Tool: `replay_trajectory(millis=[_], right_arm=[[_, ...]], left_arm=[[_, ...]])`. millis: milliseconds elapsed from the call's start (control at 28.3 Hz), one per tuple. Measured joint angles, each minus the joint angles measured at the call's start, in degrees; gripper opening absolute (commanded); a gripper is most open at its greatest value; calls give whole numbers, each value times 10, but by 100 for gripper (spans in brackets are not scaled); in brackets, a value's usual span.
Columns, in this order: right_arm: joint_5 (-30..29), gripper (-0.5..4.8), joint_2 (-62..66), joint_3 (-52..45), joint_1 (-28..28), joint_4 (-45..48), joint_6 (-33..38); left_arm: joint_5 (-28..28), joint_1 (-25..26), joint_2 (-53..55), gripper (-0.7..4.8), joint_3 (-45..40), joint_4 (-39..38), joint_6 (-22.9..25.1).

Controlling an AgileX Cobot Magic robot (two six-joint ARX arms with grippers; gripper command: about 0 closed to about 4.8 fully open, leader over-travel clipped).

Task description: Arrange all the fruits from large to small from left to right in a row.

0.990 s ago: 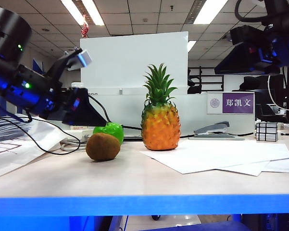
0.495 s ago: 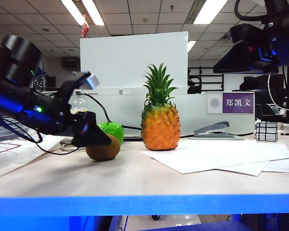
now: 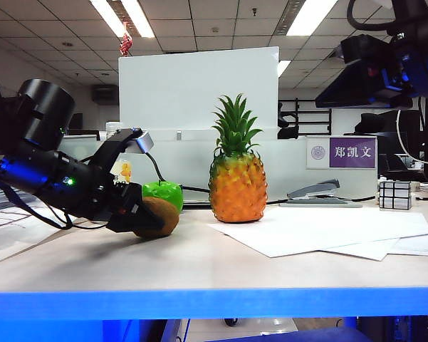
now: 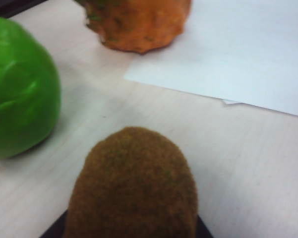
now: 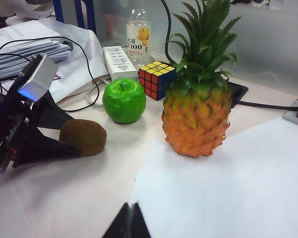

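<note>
Two grippers | left gripper [image 5: 77, 145] clasping kiwi [image 5: 84, 137] (on table) | right gripper [image 5: 128, 224] pinched closed, raised

An office: a grid ceiling of square tiles with long fluorescent light panels [image 3: 308, 16], a white partition board [image 3: 199, 92], a grey desk stapler [image 3: 315, 191], a purple-and-white name plate [image 3: 340, 152], loose white paper sheets [image 3: 320, 231] on the pale surface [image 3: 164, 260], and a white power strip [image 5: 117, 61].
</note>
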Motion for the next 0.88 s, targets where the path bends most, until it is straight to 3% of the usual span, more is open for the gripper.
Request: replay_trajectory(millis=[177,318,424,530,672,884], right_arm=[[0,-1,-9,0,0,9,0],[3,-1,-41,0,0,11,-1],[39,-1,-71,0,0,10,-4],[70,-1,-104,0,0,-4,-5],[82,-1,-148,1,0,-24,-16],[146,-1,-223,0,0,-81,-31]], left_arm=[[22,-2,0,-8,0,13,-33],[96,-23,1,-8,0,90,-106],[149,-68,1,-8,10,145,-148],[160,-136,4,-8,45,128,-137],[144,-219,41,-8,105,68,-78],[143,-268,115,-8,184,32,-64]])
